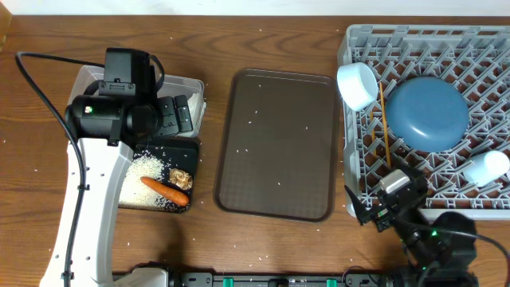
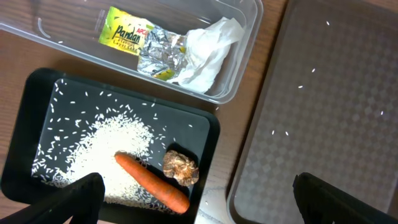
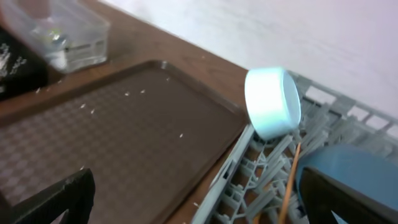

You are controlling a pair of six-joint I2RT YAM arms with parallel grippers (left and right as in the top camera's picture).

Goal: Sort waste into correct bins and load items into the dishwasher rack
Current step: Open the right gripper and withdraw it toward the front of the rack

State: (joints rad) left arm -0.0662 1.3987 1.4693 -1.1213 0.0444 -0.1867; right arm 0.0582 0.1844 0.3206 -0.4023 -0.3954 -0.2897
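1. The waste looks sorted. The crumpled silvery-green-yellow wrapper (image 2: 146,46) lies in the clear rectangular plastic tub (image 2: 247,50), against a soft wad of white tissue (image 2: 208,53).
2. The shallow black rectangular tray (image 2: 186,124) holds the food. A loose heap of white rice grains (image 2: 106,146) fills its middle, the small, smooth, tapered orange carrot (image 2: 152,180) lies across the heap, and the knobbly brown food scrap (image 2: 180,167) touches the carrot.
3. The large square grey plastic grid rack (image 1: 355,36) is loaded. The large dark-blue round plate (image 1: 428,112) sits matte side up, and the glossy white bowl (image 1: 357,84) leans on its side at the rack's corner. The thin wooden chopsticks (image 1: 384,119) lie between bowl and plate.
4. One small pale cup (image 1: 486,167) rests near the rack's right edge, and its inner colour cannot be told. A second cup is not visible, so that item cannot be confirmed.
5. Stray grains dot the textured brown serving tray (image 1: 279,143) and the wooden table (image 1: 239,40). They are likely the only leftover.
6. The left gripper (image 2: 199,199) hangs over the bins with fingers spread wide, holding nothing. The right gripper (image 3: 199,199) is likewise parted and empty, near the rack's front corner.
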